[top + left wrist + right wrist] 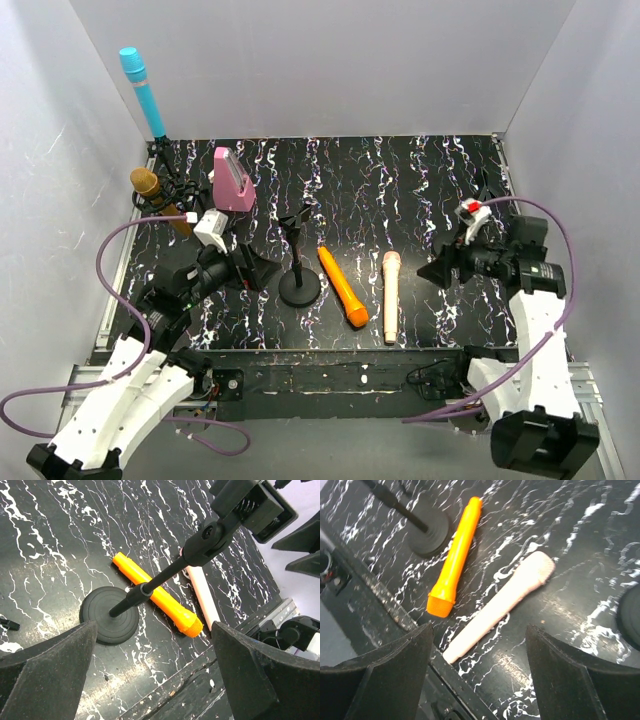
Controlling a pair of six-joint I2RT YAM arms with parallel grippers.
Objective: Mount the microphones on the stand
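Note:
An orange microphone (342, 287) and a pale peach-pink microphone (391, 295) lie side by side on the black marbled table. A black stand (299, 288) with a round base and an empty clip stands just left of them. A cyan-blue microphone (140, 90) stands upright in a holder at the back left, with a gold microphone (152, 192) held below it. My left gripper (258, 270) is open and empty, just left of the stand base (110, 614). My right gripper (442, 270) is open and empty, right of the pink microphone (502, 605). The orange microphone (456, 557) lies beyond it.
A pink wedge-shaped block (232, 180) stands at the back left. A dark round object (630, 615) sits at the right edge of the right wrist view. White walls close in the table, and its front edge (330, 350) runs just before the microphones.

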